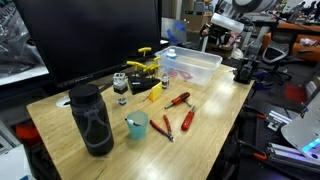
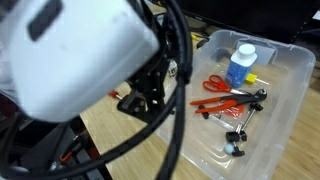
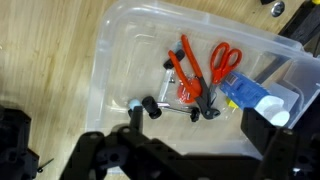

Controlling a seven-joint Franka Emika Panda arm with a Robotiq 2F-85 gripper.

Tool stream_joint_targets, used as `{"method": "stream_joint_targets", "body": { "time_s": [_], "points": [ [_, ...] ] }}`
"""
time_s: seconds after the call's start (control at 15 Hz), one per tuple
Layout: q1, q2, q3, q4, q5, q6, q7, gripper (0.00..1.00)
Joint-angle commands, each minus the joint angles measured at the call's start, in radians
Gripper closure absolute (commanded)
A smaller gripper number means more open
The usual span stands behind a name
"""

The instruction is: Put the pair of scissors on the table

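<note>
The red-handled pair of scissors [image 3: 224,58] lies inside a clear plastic bin [image 3: 115,60], next to red-handled pliers [image 3: 186,68]; the scissors also show in an exterior view [image 2: 218,84]. The bin stands on the pale wood table [image 1: 212,112]. My gripper [image 3: 197,135] hangs above the bin, open and empty, its black fingers over the bin's near side and apart from the scissors. In the first exterior view the gripper [image 1: 213,38] [image 2: 150,95] is above the bin.
The bin also holds a blue bottle [image 3: 255,95] and a black-ended metal bar [image 3: 150,106]. On the table are a black bottle [image 1: 92,118], a teal cup [image 1: 137,124], red-handled tools [image 1: 178,99], a set of yellow T-handle hex keys and a large monitor [image 1: 90,35].
</note>
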Motion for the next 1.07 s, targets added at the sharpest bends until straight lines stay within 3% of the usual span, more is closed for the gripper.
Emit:
{"method": "stream_joint_targets", "body": {
  "time_s": [0.0,0.27,0.67,0.73,1.0],
  "points": [
    [0.06,0.107,-0.057,0.083,0.076,0.028,-0.012,0.0],
    [0.102,0.222,-0.093,0.165,0.122,0.07,-0.002,0.0],
    [0.132,0.405,-0.103,0.328,0.364,-0.002,-0.196,0.0],
    [0.155,0.37,-0.129,0.274,0.307,0.04,-0.136,0.0],
    [0.16,0.412,-0.127,0.318,0.345,0.029,-0.171,0.0]
  ]
}}
